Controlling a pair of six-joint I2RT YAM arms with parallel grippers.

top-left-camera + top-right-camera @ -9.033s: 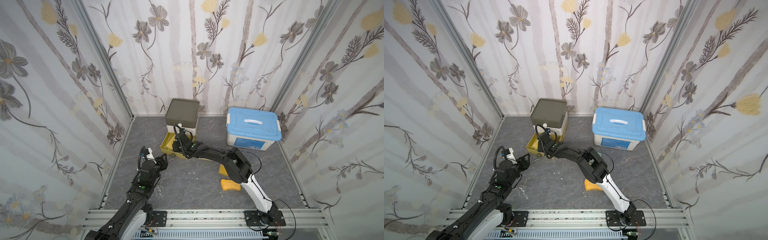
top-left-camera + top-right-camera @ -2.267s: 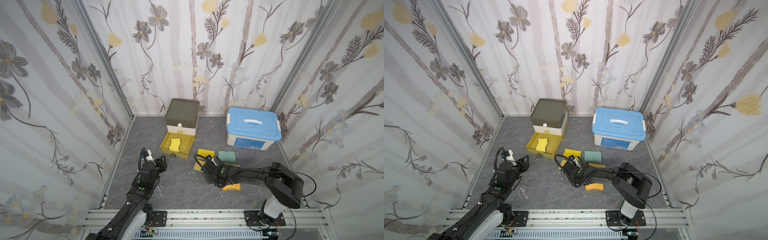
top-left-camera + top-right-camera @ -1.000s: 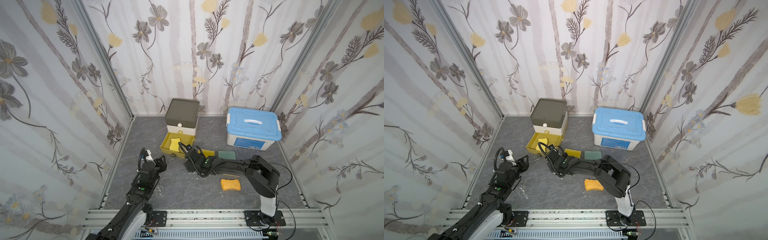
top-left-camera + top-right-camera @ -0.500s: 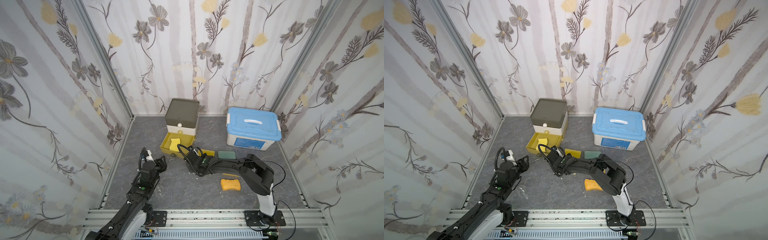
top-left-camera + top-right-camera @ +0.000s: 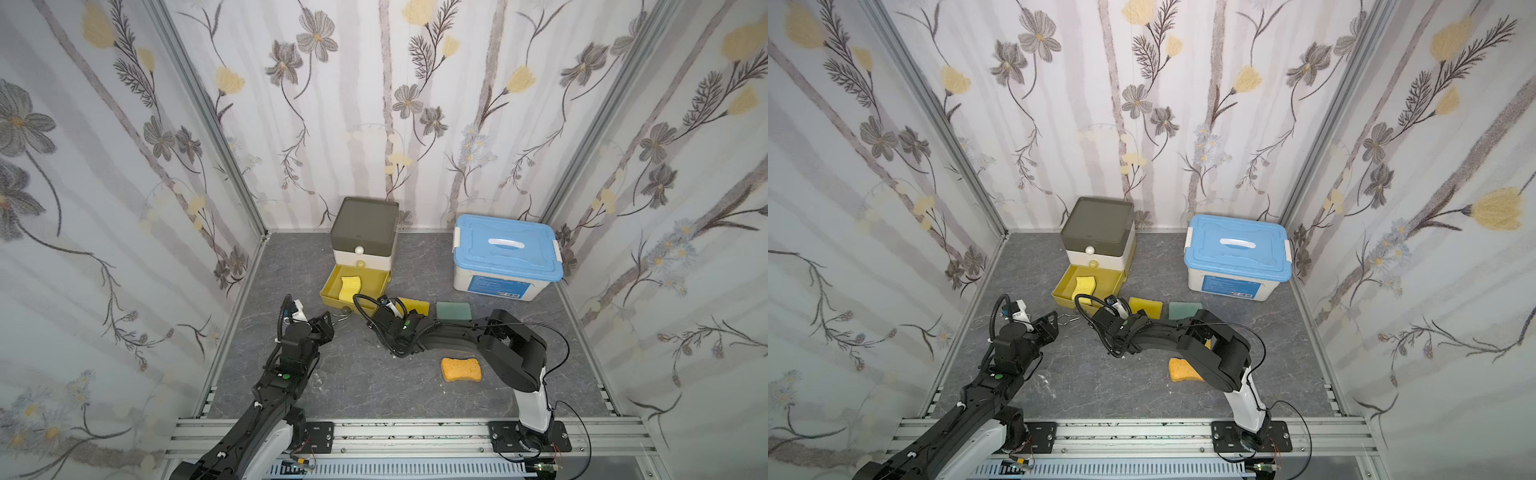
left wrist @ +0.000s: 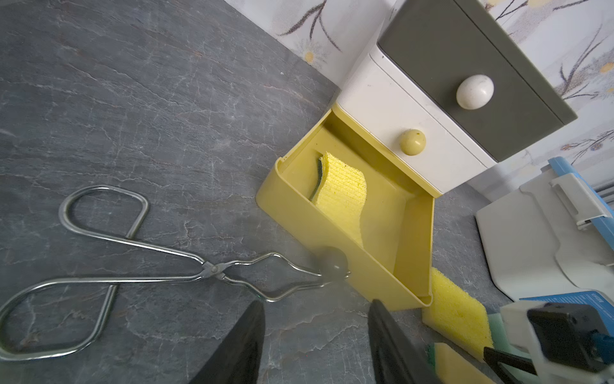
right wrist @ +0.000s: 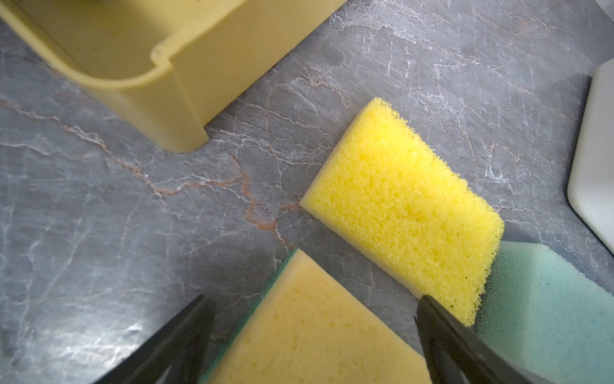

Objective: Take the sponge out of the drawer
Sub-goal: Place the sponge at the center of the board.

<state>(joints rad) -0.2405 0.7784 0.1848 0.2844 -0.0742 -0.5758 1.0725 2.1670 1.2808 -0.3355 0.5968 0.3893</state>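
Note:
The sponge (image 5: 350, 287) (image 5: 1084, 286), yellow with a green back, leans on edge inside the open yellow drawer (image 5: 328, 296) (image 6: 332, 276), the lowest one of a small cabinet (image 5: 365, 226). My right gripper (image 5: 405, 319) (image 7: 310, 299) hangs open just outside the drawer's front right corner (image 7: 179, 109). It is over a pale sponge (image 7: 309, 325) that lies on the floor between its fingers and touches neither. My left gripper (image 5: 328, 322) (image 6: 317, 302) is open over bare floor in front of the drawer, holding nothing.
Metal tongs (image 6: 133, 266) lie on the floor, their tips at the drawer's front knob (image 6: 329, 262). A bright yellow sponge (image 5: 415, 306), a green sponge (image 5: 453, 311) and an orange sponge (image 5: 461, 369) lie on the floor. A blue-lidded box (image 5: 505, 249) stands back right.
My right gripper has come from mid-floor to the drawer's front right corner, and its jaws have spread a little wider. The left arm and the sponge in the drawer have not moved.

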